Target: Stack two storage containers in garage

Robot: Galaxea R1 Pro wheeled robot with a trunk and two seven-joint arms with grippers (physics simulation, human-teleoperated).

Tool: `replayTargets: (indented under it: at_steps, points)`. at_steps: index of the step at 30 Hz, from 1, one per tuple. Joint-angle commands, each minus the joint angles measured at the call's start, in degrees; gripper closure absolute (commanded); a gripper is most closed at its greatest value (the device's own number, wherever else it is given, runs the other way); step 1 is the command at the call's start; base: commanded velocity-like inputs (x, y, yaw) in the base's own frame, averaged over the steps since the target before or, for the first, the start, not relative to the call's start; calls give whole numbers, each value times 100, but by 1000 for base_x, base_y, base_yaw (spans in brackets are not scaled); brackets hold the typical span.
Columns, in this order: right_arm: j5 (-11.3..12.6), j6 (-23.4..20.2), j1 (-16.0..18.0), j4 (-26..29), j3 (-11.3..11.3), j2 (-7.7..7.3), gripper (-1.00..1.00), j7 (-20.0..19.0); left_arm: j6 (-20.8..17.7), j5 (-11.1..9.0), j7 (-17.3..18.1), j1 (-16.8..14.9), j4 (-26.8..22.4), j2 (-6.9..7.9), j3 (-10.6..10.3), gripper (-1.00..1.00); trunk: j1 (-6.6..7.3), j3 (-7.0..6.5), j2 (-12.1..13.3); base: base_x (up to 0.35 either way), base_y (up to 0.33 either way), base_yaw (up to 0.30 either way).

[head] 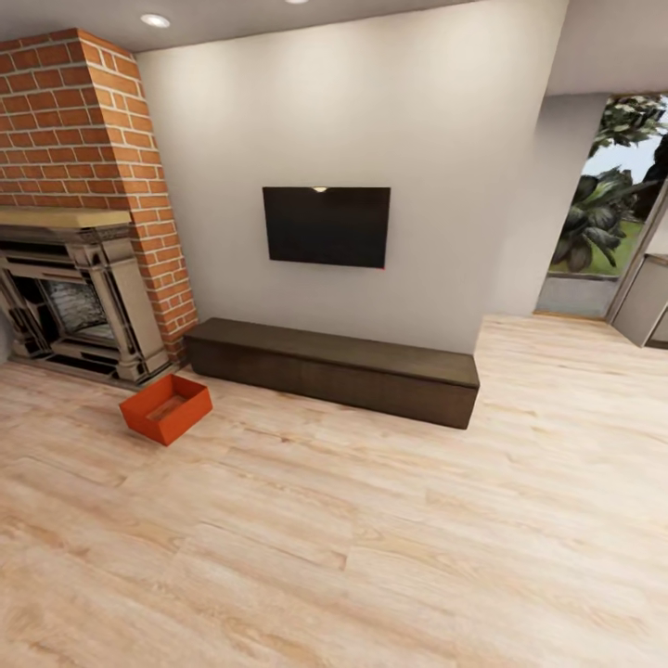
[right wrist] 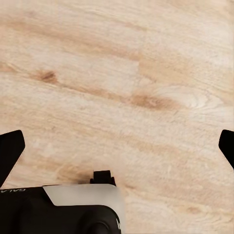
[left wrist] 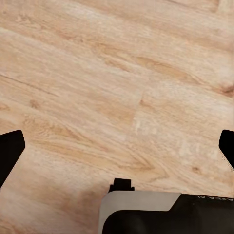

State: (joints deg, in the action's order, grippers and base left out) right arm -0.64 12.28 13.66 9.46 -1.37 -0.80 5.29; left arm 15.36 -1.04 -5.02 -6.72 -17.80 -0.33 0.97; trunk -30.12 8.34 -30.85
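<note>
One orange-red storage container (head: 166,408) is seen in the head view, set on the light wood plank floor (head: 371,538) of the living room, just in front of the ornate fireplace (head: 70,306) and beside the left end of the long dark brown bench (head: 334,369). The container is turned at an angle to the bench and its open top is shown, with nothing seen inside. A red brick chimney (head: 93,139) is seen above the fireplace, and a dark flat screen (head: 326,226) is mounted on the pale wall above the bench. At the right, a glazed opening with green foliage (head: 603,204) is shown. In the left wrist view, the left pincer (left wrist: 117,146) is held wide over bare plank flooring, its dark fingertips (left wrist: 9,151) shown at opposite edges of the picture, with nothing between them. In the right wrist view, the right pincer (right wrist: 117,146) is likewise spread wide above the planks, nothing being held.
</note>
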Motion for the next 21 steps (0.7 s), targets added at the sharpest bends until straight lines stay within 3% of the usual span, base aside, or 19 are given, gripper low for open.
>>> replayTargets:
  at_steps: [1,21]
  points:
    - [-6,20,5,-5,-13,1,-100,7,19,-10,-7,-4,4,-3,8,-100,-5,10,-8,329,0,0]
    - [-6,20,5,-5,-14,1,-100,7,19,-10,-7,-6,2,5,8,-100,-5,10,-8,329,0,0]
